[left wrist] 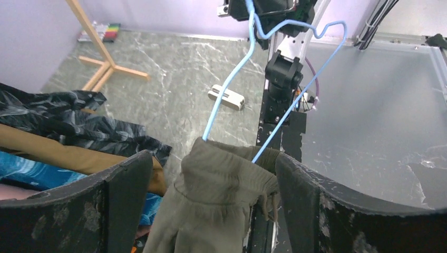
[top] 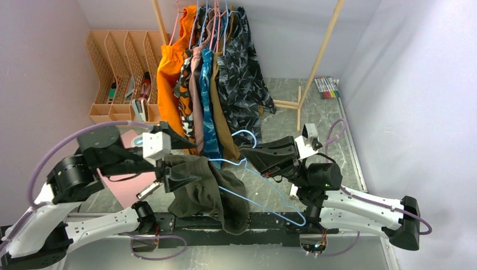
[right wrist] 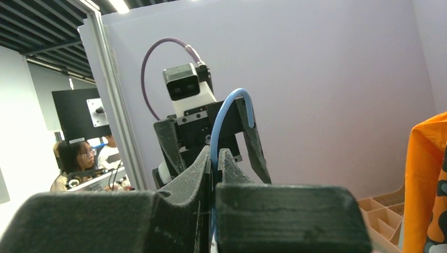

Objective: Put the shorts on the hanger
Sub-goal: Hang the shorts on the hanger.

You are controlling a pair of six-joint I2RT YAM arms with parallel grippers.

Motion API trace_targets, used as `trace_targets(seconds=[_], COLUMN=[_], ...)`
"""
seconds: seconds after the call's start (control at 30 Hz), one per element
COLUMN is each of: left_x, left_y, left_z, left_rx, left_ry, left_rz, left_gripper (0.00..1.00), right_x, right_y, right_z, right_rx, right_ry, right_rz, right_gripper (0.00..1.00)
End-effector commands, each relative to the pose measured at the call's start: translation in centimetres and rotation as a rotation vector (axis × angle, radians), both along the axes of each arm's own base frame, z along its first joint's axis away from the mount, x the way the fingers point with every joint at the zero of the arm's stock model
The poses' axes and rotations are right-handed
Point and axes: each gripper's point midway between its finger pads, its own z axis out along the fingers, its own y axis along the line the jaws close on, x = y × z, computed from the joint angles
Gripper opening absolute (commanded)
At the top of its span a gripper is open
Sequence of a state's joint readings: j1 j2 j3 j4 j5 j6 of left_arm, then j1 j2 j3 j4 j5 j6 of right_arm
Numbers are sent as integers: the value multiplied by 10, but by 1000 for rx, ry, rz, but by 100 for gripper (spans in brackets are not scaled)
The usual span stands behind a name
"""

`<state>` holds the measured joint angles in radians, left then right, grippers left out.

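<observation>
Jaws on the right arm are shut tight on the hanger, pinching the blue wire just below its hook, which curls up above the fingertips in the right wrist view. Jaws on the left arm stand wide apart with the shorts bunched between them. In the left wrist view the olive fabric touches one finger and stands clear of the other.

The shorts hang over the left end of the hanger, and both blue wires run down into the folds. The fabric droops between the two arms, above the near edge of the desk. The hanger is held in the air on a tilt, with its bare corner low by the right arm's base.

Behind them a wooden rack carries a row of hung clothes, from an orange garment to a camouflage one. A tan organizer stands at far left, and markers lie at far right.
</observation>
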<state>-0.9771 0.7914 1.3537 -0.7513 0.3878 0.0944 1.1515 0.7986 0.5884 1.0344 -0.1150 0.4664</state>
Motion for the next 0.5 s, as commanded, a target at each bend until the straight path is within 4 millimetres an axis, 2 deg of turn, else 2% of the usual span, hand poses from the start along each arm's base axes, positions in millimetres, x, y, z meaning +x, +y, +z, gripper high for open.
trace_targets(seconds=[0.0, 0.23, 0.47], left_x=[-1, 12, 18], left_y=[14, 10, -3], left_z=[-11, -54, -50], left_rx=[44, 179, 185], left_ry=[1, 27, -15], left_rz=[36, 63, 24], left_gripper=[90, 82, 70], right_x=[-5, -7, -10], right_y=[-16, -16, -14], right_z=[16, 16, 17], right_rx=[73, 66, 56], right_ry=[-29, -36, -42], right_rz=[-13, -4, 13], right_gripper=[0, 0, 0])
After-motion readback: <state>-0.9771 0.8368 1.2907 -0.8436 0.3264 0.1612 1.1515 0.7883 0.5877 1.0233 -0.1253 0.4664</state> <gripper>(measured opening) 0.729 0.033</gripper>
